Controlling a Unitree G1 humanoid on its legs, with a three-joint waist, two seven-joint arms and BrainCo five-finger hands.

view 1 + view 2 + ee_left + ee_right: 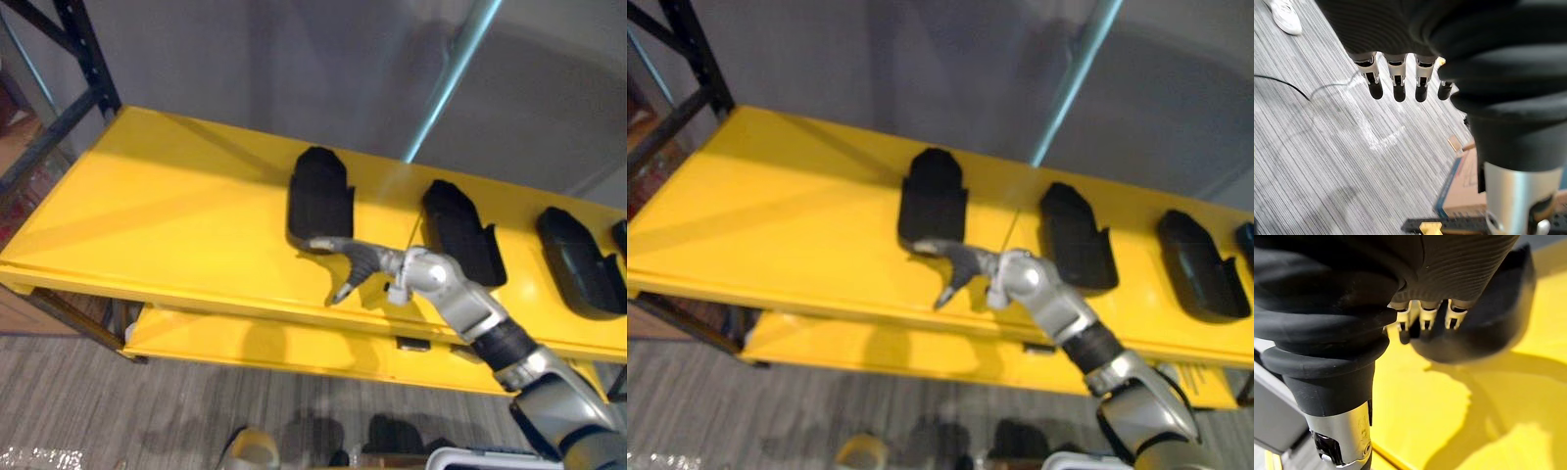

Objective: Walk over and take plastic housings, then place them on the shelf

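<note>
**Left eye view: right hand at the near end of the leftmost housing**

Four black plastic housings lie in a row on the top board of the yellow shelf (pixel 167 215). The leftmost housing (pixel 320 196) is a matte, elongated shell. Its long axis runs from the shelf's front edge toward the grey wall, and its narrower, angled end points at the wall.

The right hand (pixel 361 260) sits at its near end, with the arm stretched in from the lower right above the board. Its fingers (pixel 323 243) are spread and fairly straight, reaching left along the housing's near edge, and the thumb points down toward the board. They close round nothing. In the right wrist view the dark fingertips sit right against the housing's rounded rim (actual contact is hard to judge).

The second housing (pixel 460 230) and third housing (pixel 578 259) lie to the right, well apart from each other. Both are slanted, with their far ends leaning left. The third shows a raised rim round a hollow. The fourth housing (pixel 620 235) is cut off by the frame edge.

The board is smooth and glossy, and a lower yellow board (pixel 274 343) sits beneath it. A black metal upright (pixel 88 59) stands at the left, and a pale blue pole (pixel 456 69) rises behind.

The left hand (pixel 1397 73) hangs empty, fingers straight, over striped grey carpet (pixel 1327 161). A cardboard box (pixel 1464 186) and a white shoe (pixel 1286 17) are nearby.
</note>
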